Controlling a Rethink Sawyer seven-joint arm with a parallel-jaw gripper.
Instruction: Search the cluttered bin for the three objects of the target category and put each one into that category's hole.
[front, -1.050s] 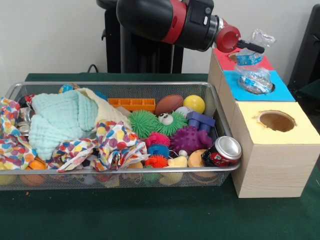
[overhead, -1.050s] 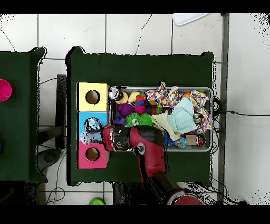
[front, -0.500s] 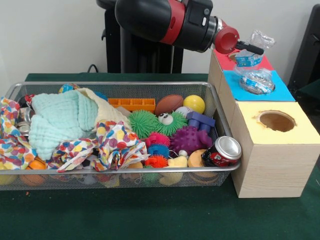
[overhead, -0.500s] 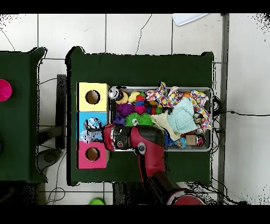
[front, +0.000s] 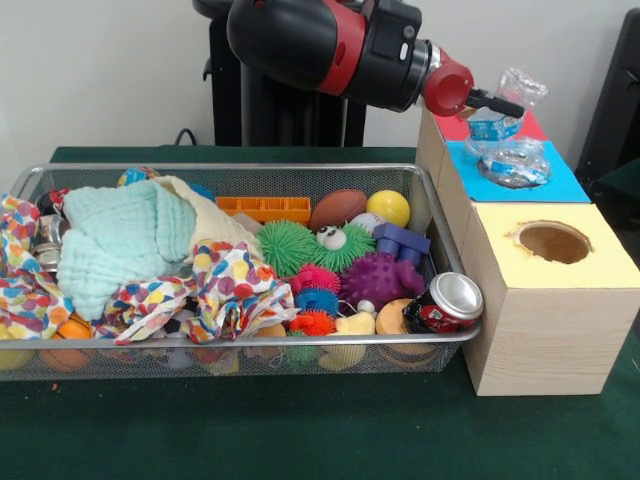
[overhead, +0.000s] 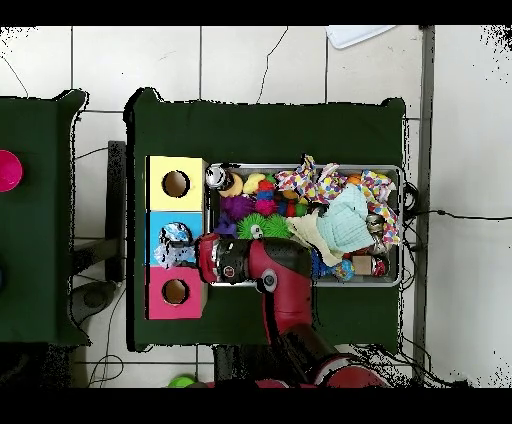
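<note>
Clear crumpled plastic bottle with a blue label band, held at the tip of the gripper; its long axis runs roughly upright, tilted, with the upper end toward the right, above the boundary between the red-topped box and the blue-topped box. The gripper's thin black fingers project to the right from the red wrist and appear closed on the bottle. Label text is too small to read. A second clear plastic bottle with a blue label sits in the hole of the blue-topped box, lying more or less flat across the opening. To the near side stands the yellow-topped box, its round hole open. In the overhead view the bottle in the blue box's hole shows as a pale patch, and the held bottle lies just beside the red wrist, near the edge of the pink-red box.

Left of the boxes is the wire mesh bin on the green table. At its near right corner a red drink can lies on its side, silver top facing the viewer; its printing cannot be read. Also in the bin: a purple spiky ball, a green spiky ball, a yellow ball, a brown football, an orange block, a mint cloth and a multicoloured dotted cloth.
</note>
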